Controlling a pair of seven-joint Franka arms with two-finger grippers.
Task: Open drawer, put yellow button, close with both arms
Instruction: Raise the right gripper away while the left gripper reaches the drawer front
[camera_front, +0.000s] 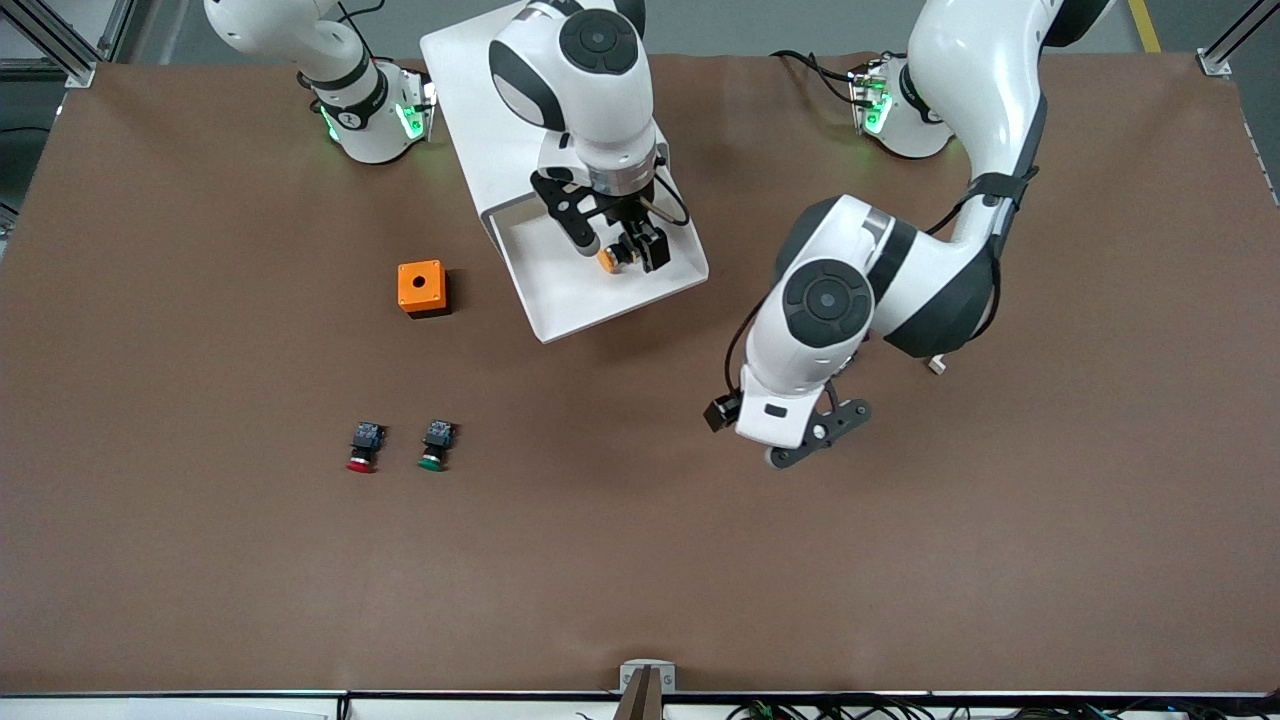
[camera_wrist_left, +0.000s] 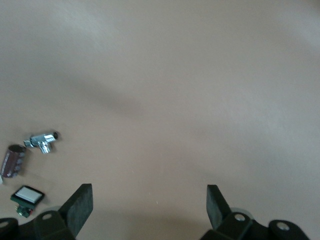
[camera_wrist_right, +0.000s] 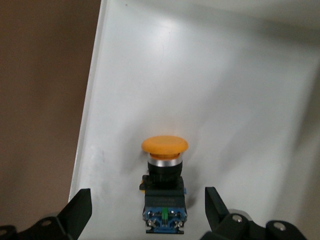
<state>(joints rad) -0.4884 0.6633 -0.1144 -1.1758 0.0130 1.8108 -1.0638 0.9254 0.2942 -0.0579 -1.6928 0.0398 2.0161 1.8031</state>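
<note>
**In the open drawer: the yellow button between parted fingers**

Inside the wide, shallow white tray drawer (camera_front: 560, 300), pulled out from the top of the white, round-edged cabinet (camera_front: 470, 90), lay the yellow button (camera_wrist_right: 164, 185), a small push button with a yellow-orange mushroom cap, a black body and a blue end. It rested on its side on the drawer floor, well away from the side walls. The right arm's black two-finger hand (camera_wrist_right: 145, 212) stood low over it with its fingers (camera_wrist_right: 80, 210) spread, one on either side of the button's body and clear of it. In the front view the same hand (camera_front: 620, 250) appeared above the drawer, with the orange cap (camera_front: 607, 258) showing between the finger ends.

The left arm's hand (camera_wrist_left: 149, 207) hung over bare brown counter (camera_front: 900, 560) toward the left arm's end, its fingers (camera_wrist_left: 81, 207) spread wide and holding nothing; this arm was moving. Its wrist view also took in a few small items at one edge: a shiny metal fitting (camera_wrist_left: 42, 141), a dark cylinder (camera_wrist_left: 12, 161) and a small white-faced block (camera_wrist_left: 27, 196).

On the counter toward the right arm's end sat an orange box with a round hole in its top (camera_front: 421, 287). Nearer the front camera than that box lay a red-capped button (camera_front: 364, 447) and a green-capped button (camera_front: 435, 445), side by side and apart.
</note>
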